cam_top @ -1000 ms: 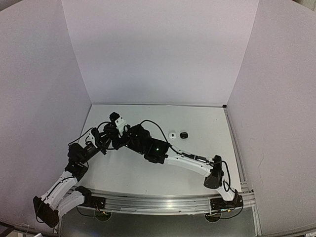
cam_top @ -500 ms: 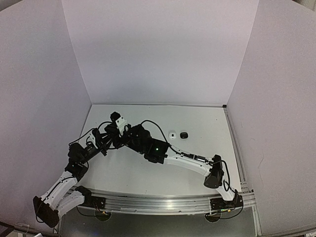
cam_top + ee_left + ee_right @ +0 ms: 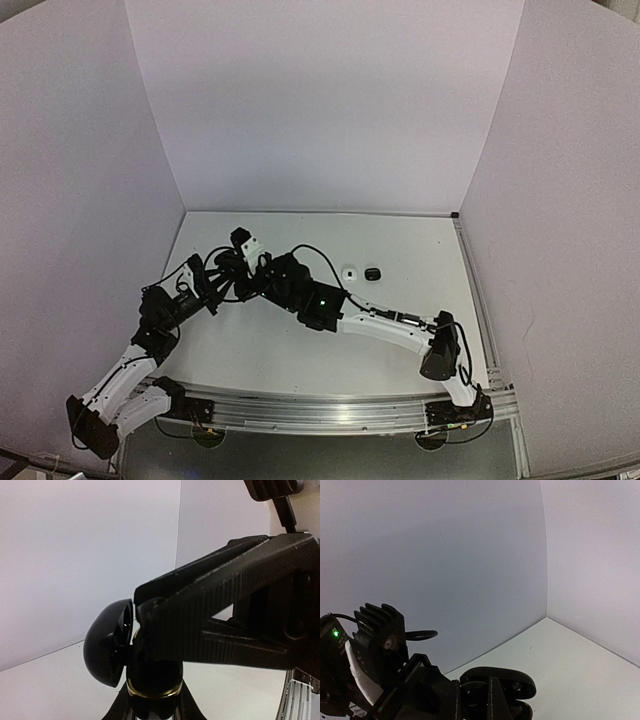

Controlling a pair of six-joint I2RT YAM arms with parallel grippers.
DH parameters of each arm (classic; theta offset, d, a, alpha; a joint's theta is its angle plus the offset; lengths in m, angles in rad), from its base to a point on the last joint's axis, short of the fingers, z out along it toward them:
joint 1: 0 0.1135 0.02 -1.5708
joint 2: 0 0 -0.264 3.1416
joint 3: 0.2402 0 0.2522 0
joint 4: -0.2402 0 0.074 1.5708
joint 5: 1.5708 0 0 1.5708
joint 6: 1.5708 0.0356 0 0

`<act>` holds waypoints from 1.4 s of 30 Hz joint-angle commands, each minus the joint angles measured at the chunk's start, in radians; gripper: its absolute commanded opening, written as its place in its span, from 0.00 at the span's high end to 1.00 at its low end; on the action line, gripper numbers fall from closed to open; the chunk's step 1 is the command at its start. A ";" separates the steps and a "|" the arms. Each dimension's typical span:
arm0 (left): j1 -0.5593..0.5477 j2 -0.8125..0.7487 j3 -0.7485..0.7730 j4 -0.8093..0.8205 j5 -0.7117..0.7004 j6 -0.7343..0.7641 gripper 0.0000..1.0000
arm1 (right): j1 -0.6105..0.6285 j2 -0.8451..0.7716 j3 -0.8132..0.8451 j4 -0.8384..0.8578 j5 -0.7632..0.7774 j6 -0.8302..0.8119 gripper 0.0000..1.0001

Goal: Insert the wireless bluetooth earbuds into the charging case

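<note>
Gripping the charging case (image 3: 112, 650) from below, the left end effector (image 3: 152, 709) is clamped on its body, with the lid flipped open toward 9 o'clock in the left wrist view. The right end effector (image 3: 142, 605) is partly open, tips at the case mouth — whether an earbud sits between them is hidden. Both meet at 9 o'clock on the surface (image 3: 400, 240) — a white case (image 3: 350, 273) and a black case (image 3: 372, 273) lie side by side at their 3 o'clock, apart from them.

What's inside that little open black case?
The black case stands open, lid tipped back, but the right arm's fingers cover its mouth, so its inside is hidden.
</note>
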 commanded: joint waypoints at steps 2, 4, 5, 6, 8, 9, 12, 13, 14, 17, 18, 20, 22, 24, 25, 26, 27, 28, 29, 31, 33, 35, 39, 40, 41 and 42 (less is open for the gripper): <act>0.000 -0.010 0.066 0.072 -0.002 -0.027 1.00 | -0.013 -0.079 -0.041 -0.014 0.028 -0.025 1.00; 0.000 -0.005 0.070 0.076 0.008 -0.018 1.00 | -0.013 -0.070 -0.040 -0.013 0.026 -0.020 1.00; 0.000 -0.002 0.070 0.080 0.018 -0.008 1.00 | -0.013 -0.062 -0.036 -0.013 0.023 -0.017 1.00; 0.000 0.000 0.069 0.082 0.031 0.005 1.00 | -0.013 -0.053 -0.028 -0.014 0.019 -0.015 1.00; -0.001 0.001 0.066 0.086 0.042 0.021 1.00 | -0.013 -0.037 -0.013 -0.012 0.016 -0.013 1.00; -0.001 0.000 0.066 0.084 0.044 0.024 1.00 | -0.013 -0.031 -0.006 -0.013 0.013 -0.015 1.00; 0.000 0.003 0.067 0.081 0.047 0.031 1.00 | -0.013 -0.012 0.020 -0.013 0.000 -0.014 1.00; 0.000 0.005 0.067 0.081 0.048 0.032 1.00 | -0.013 -0.003 0.031 -0.013 -0.006 -0.011 1.00; 0.000 0.006 0.068 0.080 0.051 0.032 1.00 | -0.013 0.006 0.042 -0.014 -0.013 -0.006 1.00; 0.000 0.010 0.069 0.080 0.054 0.029 1.00 | -0.013 0.030 0.072 -0.015 -0.026 -0.001 1.00; 0.000 0.009 0.069 0.080 0.053 0.030 1.00 | -0.013 0.034 0.076 -0.015 -0.025 0.001 1.00; -0.001 0.006 0.071 0.079 0.053 0.038 1.00 | -0.014 0.037 0.075 -0.014 -0.025 0.002 1.00; -0.001 0.004 0.071 0.079 0.050 0.046 1.00 | -0.015 0.037 0.071 -0.014 -0.027 0.004 1.00; 0.000 0.004 0.074 0.081 0.040 0.047 1.00 | -0.017 0.034 0.062 -0.014 -0.025 0.006 1.00; 0.000 0.005 0.075 0.080 0.035 0.047 1.00 | -0.017 0.031 0.055 -0.014 -0.025 0.009 1.00; -0.001 0.006 0.075 0.081 0.031 0.046 1.00 | -0.018 0.028 0.050 -0.013 -0.026 0.013 1.00; 0.000 0.007 0.075 0.081 0.028 0.045 1.00 | -0.018 0.026 0.046 -0.015 -0.027 0.019 1.00; -0.001 0.008 0.076 0.081 0.022 0.042 1.00 | -0.018 0.024 0.040 -0.014 -0.032 0.026 1.00; -0.001 0.009 0.077 0.081 0.015 0.039 1.00 | -0.018 0.022 0.033 -0.014 -0.037 0.032 1.00; 0.000 0.012 0.079 0.078 0.000 0.031 1.00 | -0.018 0.014 0.012 -0.014 -0.048 0.046 1.00; -0.001 0.013 0.079 0.074 -0.006 0.030 1.00 | -0.017 0.001 -0.012 -0.015 -0.071 0.053 1.00; -0.001 0.016 0.074 0.073 -0.016 0.023 1.00 | -0.017 -0.005 -0.026 -0.015 -0.094 0.059 1.00; 0.000 0.014 0.071 0.083 -0.007 0.025 1.00 | -0.018 -0.010 -0.046 -0.014 -0.102 0.069 1.00; 0.000 0.015 0.071 0.085 -0.005 0.027 1.00 | -0.019 -0.006 -0.041 -0.016 -0.109 0.069 1.00; 0.000 0.015 0.073 0.085 -0.010 0.026 1.00 | -0.019 -0.001 -0.038 -0.016 -0.116 0.068 1.00; 0.000 0.015 0.074 0.083 -0.021 0.023 1.00 | -0.019 -0.001 -0.039 -0.016 -0.121 0.066 1.00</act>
